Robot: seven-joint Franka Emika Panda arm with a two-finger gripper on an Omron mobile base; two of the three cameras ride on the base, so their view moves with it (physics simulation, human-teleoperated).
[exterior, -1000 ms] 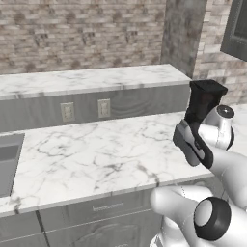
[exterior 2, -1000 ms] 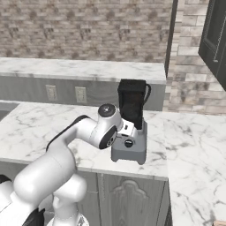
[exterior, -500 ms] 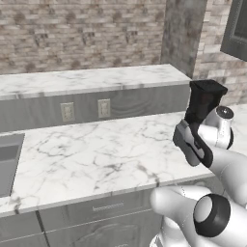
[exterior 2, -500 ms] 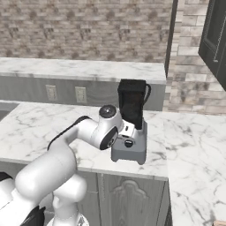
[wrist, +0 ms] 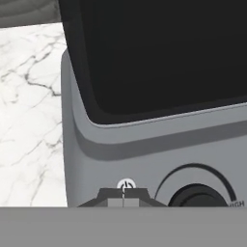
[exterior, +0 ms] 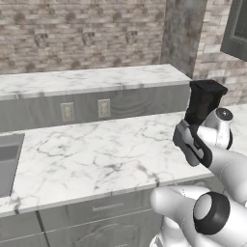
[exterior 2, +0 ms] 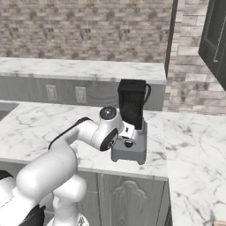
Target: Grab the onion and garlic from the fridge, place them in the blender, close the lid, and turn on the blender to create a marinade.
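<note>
The blender stands on the marble counter, a grey base (exterior 2: 131, 149) under a tall black jar (exterior 2: 132, 105) (exterior: 204, 102). The flat black lid (exterior: 208, 86) lies on the jar's top. My gripper (wrist: 123, 198) is shut, with nothing between its fingertips. It is right up against the base's front, just under the round power button (wrist: 126, 185). A black dial (wrist: 198, 195) sits to the right of the button. From the right base view, my gripper (exterior 2: 128, 135) meets the base's front face. The onion, the garlic and the fridge are out of view.
A raised marble ledge (exterior: 91, 79) with two wall outlets (exterior: 67, 111) runs behind the counter (exterior: 96, 149). A sink (exterior: 6, 164) lies at the far left. A dark wall cabinet (exterior 2: 216, 39) hangs at the upper right. The counter's front edge runs just below the blender.
The hand has crept slightly closer to the blender's base. Its fingers stay shut and the blender has not moved.
</note>
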